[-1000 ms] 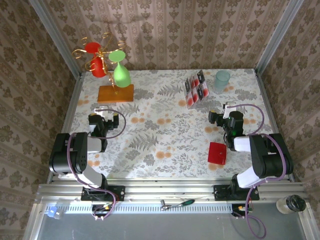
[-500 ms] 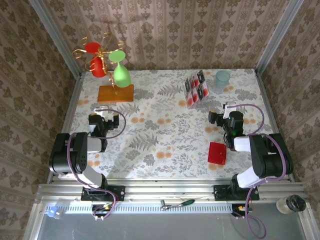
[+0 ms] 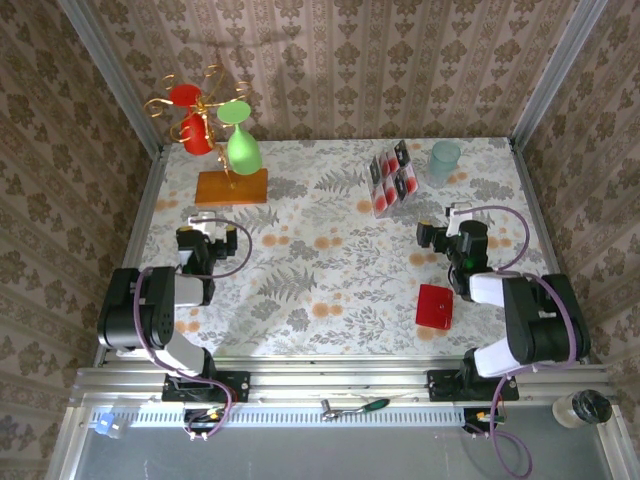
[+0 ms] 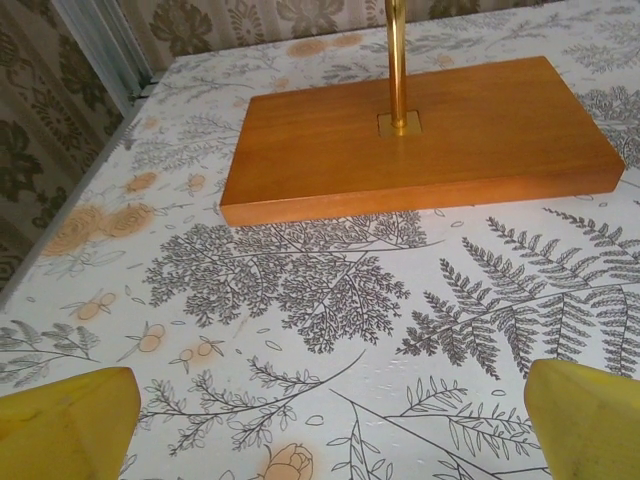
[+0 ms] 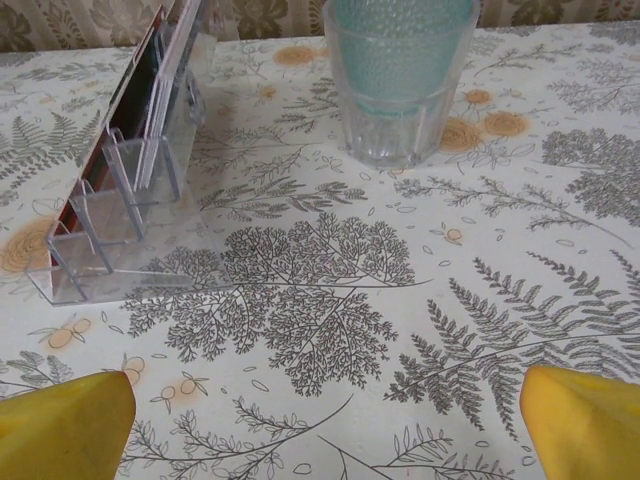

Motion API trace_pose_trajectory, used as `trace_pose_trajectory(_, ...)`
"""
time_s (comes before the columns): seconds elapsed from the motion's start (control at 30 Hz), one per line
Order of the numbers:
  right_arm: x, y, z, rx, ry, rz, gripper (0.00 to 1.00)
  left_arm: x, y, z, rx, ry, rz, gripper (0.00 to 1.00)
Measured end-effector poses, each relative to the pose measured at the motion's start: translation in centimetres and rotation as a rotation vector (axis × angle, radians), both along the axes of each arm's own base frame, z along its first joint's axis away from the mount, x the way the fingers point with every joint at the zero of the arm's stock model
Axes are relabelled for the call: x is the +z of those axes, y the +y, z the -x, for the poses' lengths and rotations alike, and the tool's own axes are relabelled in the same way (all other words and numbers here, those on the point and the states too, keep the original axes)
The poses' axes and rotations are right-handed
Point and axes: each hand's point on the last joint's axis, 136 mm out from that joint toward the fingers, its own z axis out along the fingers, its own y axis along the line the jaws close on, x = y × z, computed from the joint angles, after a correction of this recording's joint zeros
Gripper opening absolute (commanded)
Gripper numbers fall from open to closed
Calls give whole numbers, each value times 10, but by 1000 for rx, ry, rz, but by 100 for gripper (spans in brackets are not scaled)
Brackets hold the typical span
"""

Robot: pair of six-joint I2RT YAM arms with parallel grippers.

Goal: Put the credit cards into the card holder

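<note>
Several credit cards (image 3: pixel 392 178) stand upright in a clear plastic rack at the back right of the table. In the right wrist view the credit cards (image 5: pixel 160 70) appear at the upper left, edge on. The card holder (image 3: pixel 434 306), a flat red square, lies closed near the front right, beside the right arm. My right gripper (image 3: pixel 450 222) hovers between the rack and the card holder, open, and the right gripper (image 5: pixel 325 425) has only tablecloth between its yellow fingertips (image 5: pixel 585 420). My left gripper (image 3: pixel 205 226) is at the left, open and empty, and the left gripper (image 4: pixel 325 430) faces an orange base.
An orange wooden base (image 4: pixel 415 135) carries a brass stand with red and green glasses (image 3: pixel 240 150) at the back left. A teal tumbler (image 5: pixel 400 70) stands right of the rack. Patterned walls and metal rails (image 3: pixel 150 200) ring the table.
</note>
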Motion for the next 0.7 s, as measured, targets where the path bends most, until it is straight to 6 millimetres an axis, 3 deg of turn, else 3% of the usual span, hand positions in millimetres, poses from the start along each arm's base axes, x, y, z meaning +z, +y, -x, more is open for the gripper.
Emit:
trace_pose_trajectory(0.2,69,-19,-6,-134,-64,-47,100,27,4,3,30,-51,-8,100)
trace_pose_trajectory(0.37,101,-46,16,-351,-51,-192,100,43,5,9,56,-47,-15,100)
trace_pose_trajectory(0.47,100,-49,36,-403,-9,-273,100,63,2,10,83,-41,26,100)
trace_pose_trajectory(0.57,89,-37,49,-379,59,-357,100,88,-4,11,116,-33,115,100)
trace_pose_trajectory(0.7,67,-11,69,-299,158,-472,97,107,-35,25,90,-14,238,100)
